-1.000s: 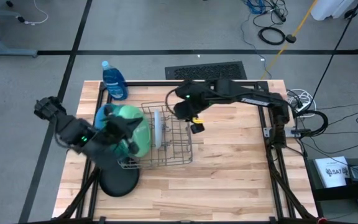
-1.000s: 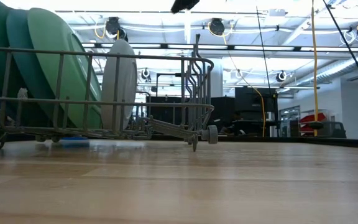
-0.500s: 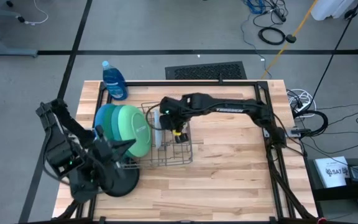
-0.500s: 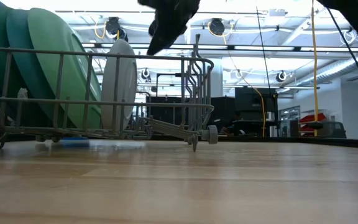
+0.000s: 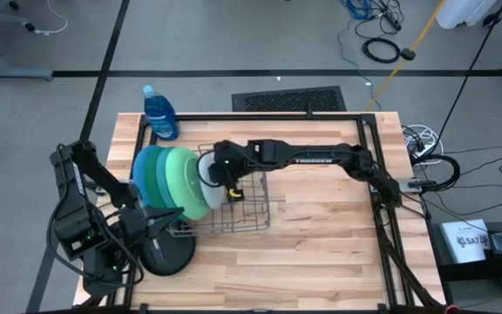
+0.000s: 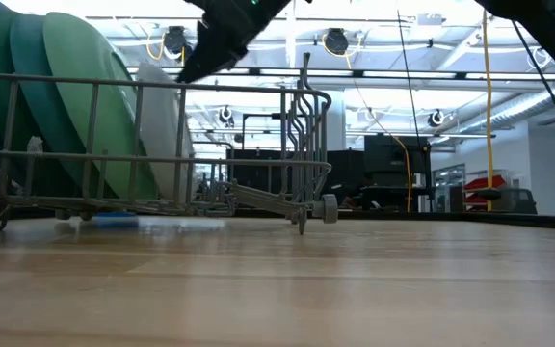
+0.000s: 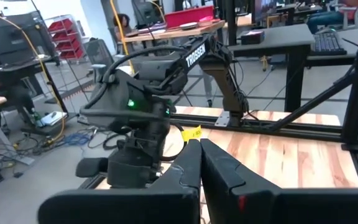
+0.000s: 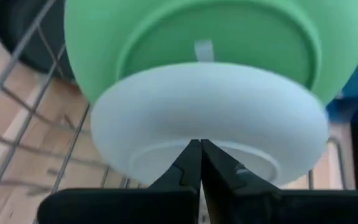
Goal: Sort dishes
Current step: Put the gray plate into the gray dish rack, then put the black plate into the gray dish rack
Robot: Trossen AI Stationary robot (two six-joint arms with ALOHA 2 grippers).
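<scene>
plates stand on edge in your grey wire rack (image 5: 234, 205), about nine o'clock of the table's middle, except the black plate (image 5: 166, 255), which lies flat on the wood at seven o'clock, nearest you. your left gripper (image 5: 149, 228) waits clenched and empty high above it. going away: light green plate (image 5: 186, 181), dark green plate (image 5: 158, 174), large blue plate (image 5: 139, 166). your right gripper (image 5: 218, 171), fingers pinched together, presses against the pale blue-white plate (image 8: 210, 118), which leans on the light green one. blue soap bottle (image 5: 160, 113) stands far at eleven o'clock.
</scene>
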